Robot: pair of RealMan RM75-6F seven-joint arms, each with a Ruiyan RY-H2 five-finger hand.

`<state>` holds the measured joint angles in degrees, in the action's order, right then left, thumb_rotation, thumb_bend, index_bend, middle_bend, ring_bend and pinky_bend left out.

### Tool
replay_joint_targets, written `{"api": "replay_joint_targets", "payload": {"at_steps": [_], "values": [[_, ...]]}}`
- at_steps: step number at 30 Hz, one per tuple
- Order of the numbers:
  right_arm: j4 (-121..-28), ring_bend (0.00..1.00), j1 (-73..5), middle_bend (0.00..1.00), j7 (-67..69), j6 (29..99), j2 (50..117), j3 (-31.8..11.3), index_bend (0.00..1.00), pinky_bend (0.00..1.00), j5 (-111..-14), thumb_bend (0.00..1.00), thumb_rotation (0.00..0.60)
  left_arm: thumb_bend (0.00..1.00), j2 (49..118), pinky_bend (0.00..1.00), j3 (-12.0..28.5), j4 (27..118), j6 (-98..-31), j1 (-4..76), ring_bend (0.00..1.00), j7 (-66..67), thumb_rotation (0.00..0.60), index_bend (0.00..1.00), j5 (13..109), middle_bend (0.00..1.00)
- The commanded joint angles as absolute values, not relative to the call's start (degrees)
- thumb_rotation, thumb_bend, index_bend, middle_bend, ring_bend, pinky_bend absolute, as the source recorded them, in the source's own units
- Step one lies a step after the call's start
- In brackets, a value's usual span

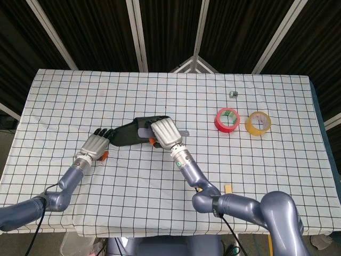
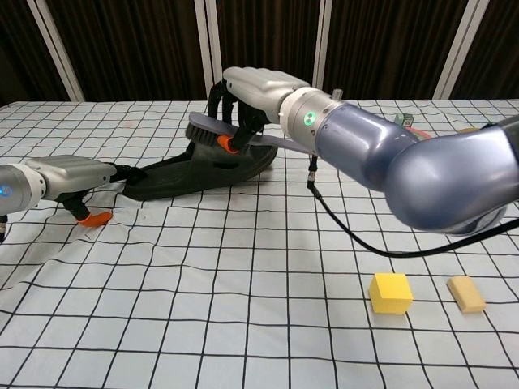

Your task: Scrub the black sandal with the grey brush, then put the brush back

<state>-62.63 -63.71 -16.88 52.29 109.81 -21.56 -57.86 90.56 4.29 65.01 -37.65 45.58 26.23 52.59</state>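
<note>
Right robot hand [image 2: 258, 91] gripping grey brush [image 2: 212, 134] on black sandal [image 2: 199, 172].
Left robot hand [image 2: 69, 176] fingers outstretched, touching sandal's heel.

The head view looks steeply down from high above the near edge of the tabletop [image 1: 266, 96], taking in the whole checked cloth, from the near hem to the dark slatted wall behind. The chest view sits lower, but well above the cloth, looking down at a slant across the tabletop [image 2: 243, 324] toward that wall, and is much closer. Both share the black sandal [image 1: 130, 133] [image 2: 174, 180] mid-table; the yellow block [image 2: 390, 292] at the near edge shows fully only in the chest view.
</note>
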Motion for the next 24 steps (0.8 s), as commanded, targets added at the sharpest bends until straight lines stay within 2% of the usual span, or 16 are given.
{"api": "replay_joint_targets", "payload": {"at_steps": [1,24], "values": [[-59.9,0.48,-64.9,0.56,-15.0,51.0,112.0,-21.9,0.63,0.53,-58.8,0.47,0.600,0.51,90.2,0.02,4.2,65.5,-38.0,45.5,0.00,25.8,0.600,0.00,53.0,0.00],[-45.8,0.48,-70.2,0.56,-11.9,49.4,120.0,-22.1,0.63,0.53,-64.3,0.47,0.600,0.51,87.9,0.02,3.4,69.6,-39.9,45.1,0.00,24.5,0.600,0.00,53.4,0.00]]}}
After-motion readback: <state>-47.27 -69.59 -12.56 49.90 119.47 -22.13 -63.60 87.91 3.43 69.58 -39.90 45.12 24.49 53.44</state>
